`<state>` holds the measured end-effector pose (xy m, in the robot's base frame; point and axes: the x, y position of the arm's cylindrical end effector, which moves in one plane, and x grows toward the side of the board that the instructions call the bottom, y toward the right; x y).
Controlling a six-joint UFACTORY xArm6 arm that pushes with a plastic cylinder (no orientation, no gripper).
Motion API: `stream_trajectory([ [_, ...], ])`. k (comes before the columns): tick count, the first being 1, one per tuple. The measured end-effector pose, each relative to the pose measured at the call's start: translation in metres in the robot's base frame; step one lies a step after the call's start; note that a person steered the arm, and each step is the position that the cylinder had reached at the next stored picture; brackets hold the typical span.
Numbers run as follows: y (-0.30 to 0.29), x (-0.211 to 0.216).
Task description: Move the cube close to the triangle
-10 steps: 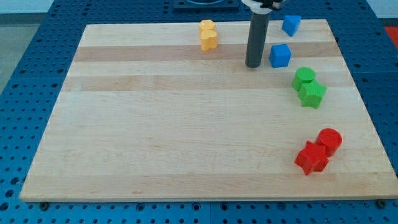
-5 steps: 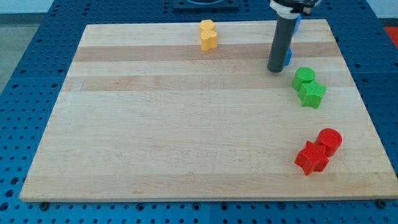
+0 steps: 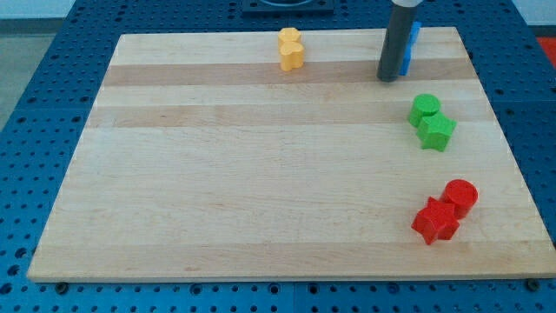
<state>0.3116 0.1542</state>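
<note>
While my tip (image 3: 388, 78) sits at the board's far right, the blue blocks are mostly hidden behind the rod.
Rod comes down from the view's top; tip rests on the wooden board (image 3: 261, 174) just left of a blue block (image 3: 406, 63), of which only a sliver shows past the rod's right edge, looks touching or nearly so. Another blue sliver (image 3: 415, 33) shows just beyond it, nearer the far edge. Can't tell which is the cube or the triangle, shapes are covered. No fingers on this rig, just the bare rod, so nothing spread or pinched. Two yellow blocks (image 3: 291, 49) touching each other, far edge, well left of tip. Two green blocks (image 3: 431, 121) touching, right side, nearer than tip. Red cylinder (image 3: 460, 196) and a red block (image 3: 435, 220) touching, near right corner.
</note>
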Motion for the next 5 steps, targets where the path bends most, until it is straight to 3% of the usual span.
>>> stream_trajectory([
  [5,0.017,-0.026],
])
